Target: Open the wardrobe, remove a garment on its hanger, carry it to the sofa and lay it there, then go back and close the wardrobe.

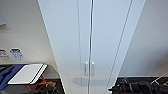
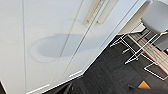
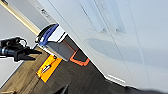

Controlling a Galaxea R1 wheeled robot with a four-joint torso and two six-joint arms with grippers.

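Wardrobe [image 1: 100, 37] faced close up, both doors shut.

The 2 white handles [image 1: 89, 68] are seen side by side at the centre seam; both claws are spread.

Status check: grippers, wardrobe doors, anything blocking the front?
Gripper fingers spread open. Wardrobe directly ahead, both doors shut, handles together at the seam. Nothing between robot and doors; stool off to one side.

The wardrobe [image 1: 90, 37] stands straight ahead, doors shut, its handles [image 1: 89, 68] flanking the centre seam.
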